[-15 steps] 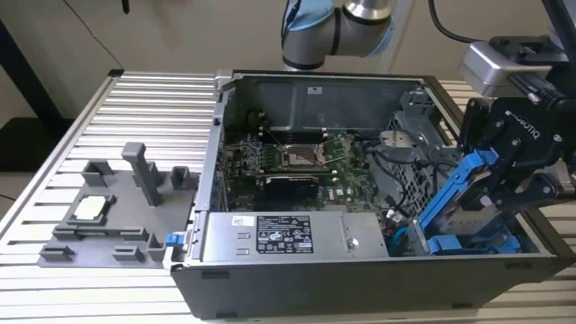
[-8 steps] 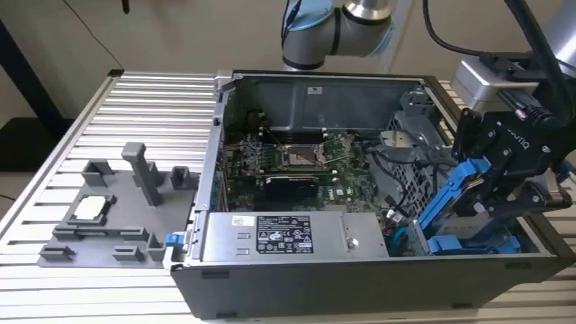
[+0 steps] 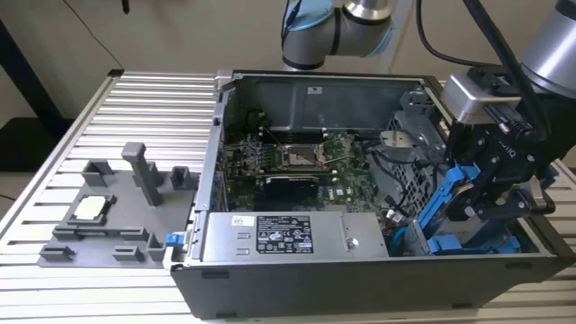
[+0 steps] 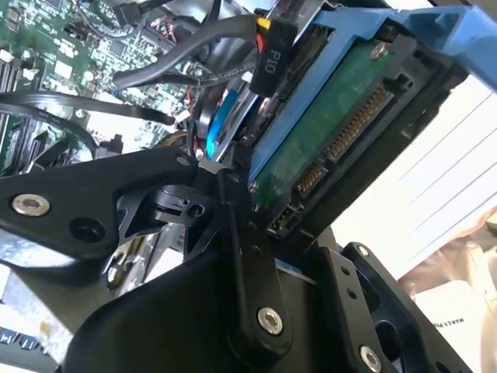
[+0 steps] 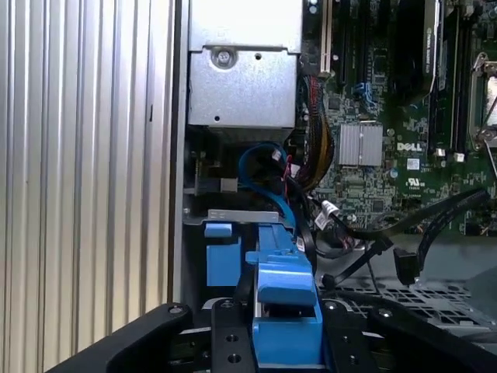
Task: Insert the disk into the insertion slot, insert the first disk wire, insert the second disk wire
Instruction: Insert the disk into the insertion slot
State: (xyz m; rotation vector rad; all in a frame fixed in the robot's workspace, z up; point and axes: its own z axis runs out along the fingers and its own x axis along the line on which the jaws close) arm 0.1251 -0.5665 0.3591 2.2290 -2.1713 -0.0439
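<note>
Ribbed metal table (image 3: 135, 101) under an open computer case (image 3: 360, 290). Held tight by the pincer (image 3: 486, 206), right between its fingers (image 5: 229, 346): the disk (image 4: 334, 132) in its blue frame, at the top of the case.

open computer case (image 3: 360, 287) (motherboard (image 3: 351, 169) inside) on a ribbed table (image 3: 153, 101).

Printed sticker (image 3: 284, 234) on power-supply box (image 3: 360, 237); white marking (image 4: 271, 56) on black connector (image 4: 278, 31).
</note>
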